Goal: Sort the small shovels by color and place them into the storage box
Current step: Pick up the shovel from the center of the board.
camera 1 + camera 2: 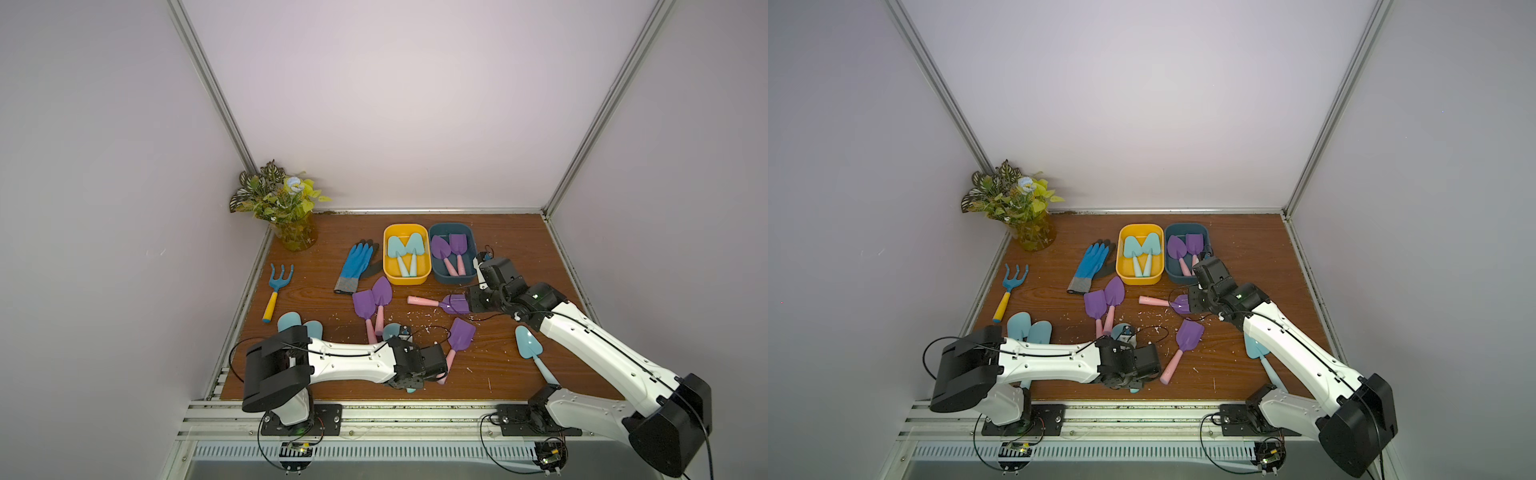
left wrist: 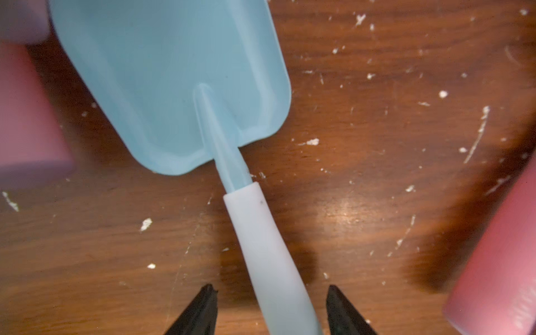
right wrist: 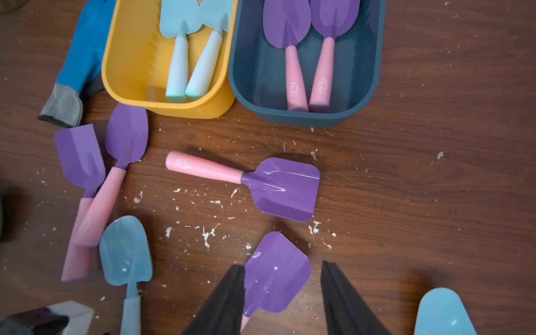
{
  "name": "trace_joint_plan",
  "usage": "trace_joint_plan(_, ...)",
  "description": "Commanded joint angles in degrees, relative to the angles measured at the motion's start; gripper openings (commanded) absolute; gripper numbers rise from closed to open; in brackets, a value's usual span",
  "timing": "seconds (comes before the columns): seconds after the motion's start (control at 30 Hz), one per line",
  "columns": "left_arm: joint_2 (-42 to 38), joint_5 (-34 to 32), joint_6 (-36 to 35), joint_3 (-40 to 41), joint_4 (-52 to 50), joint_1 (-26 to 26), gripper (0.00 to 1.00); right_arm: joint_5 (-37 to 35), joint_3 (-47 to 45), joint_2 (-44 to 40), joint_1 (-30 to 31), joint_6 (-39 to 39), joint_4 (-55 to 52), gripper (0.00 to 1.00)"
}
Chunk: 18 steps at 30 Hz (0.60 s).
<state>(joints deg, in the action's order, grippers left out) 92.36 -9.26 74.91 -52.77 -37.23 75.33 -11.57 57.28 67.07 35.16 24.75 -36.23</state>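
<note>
Nearest me, the left gripper point(image 2: 271, 303) sits low over the brown wooden tabletop point(image 2: 406, 232). Its black fingers are spread to either side of the pale handle of an aqua-blue plastic toy shovel point(image 2: 174, 87), and there is daylight on both sides, so I judge nothing is clamped yet. Off to that gripper's left, back toward the arm's base, two more aqua shovels point(image 1: 289, 322) lie half hidden under the arm. Well to its right, a fourth aqua shovel point(image 1: 527, 343) lies beside the right arm. Further in, the right gripper point(image 3: 282, 265) hovers open and empty, with a purple square-bladed shovel with a pink handle point(image 3: 275, 278) showing on the table beneath its fingers. A second purple shovel point(image 3: 282, 190) lies just beyond it and a crossed purple pair point(image 3: 124, 136) away to its left. Beyond the right gripper stand the storage boxes, touching side by side: the yellow plastic box point(image 1: 405, 281) holds two aqua shovels point(image 1: 415, 245), the dark blue plastic box point(image 1: 453, 281) two purple ones point(image 1: 439, 248). By my count four are sorted and eight are left on the table, four of each colour.
</note>
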Motion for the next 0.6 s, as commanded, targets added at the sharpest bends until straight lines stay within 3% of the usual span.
trace_joint_plan(0.0,0.4,0.2,0.4,-0.2,-0.2,0.5,0.59,-0.6,-0.2,-1.8,-0.3,-1.1,0.3,0.49)
trace_joint_plan(0.57,1.3,0.6,-0.4,-0.2,0.6,0.5,0.37,0.0,0.5,0.1,-0.8,-2.2,0.8,0.49)
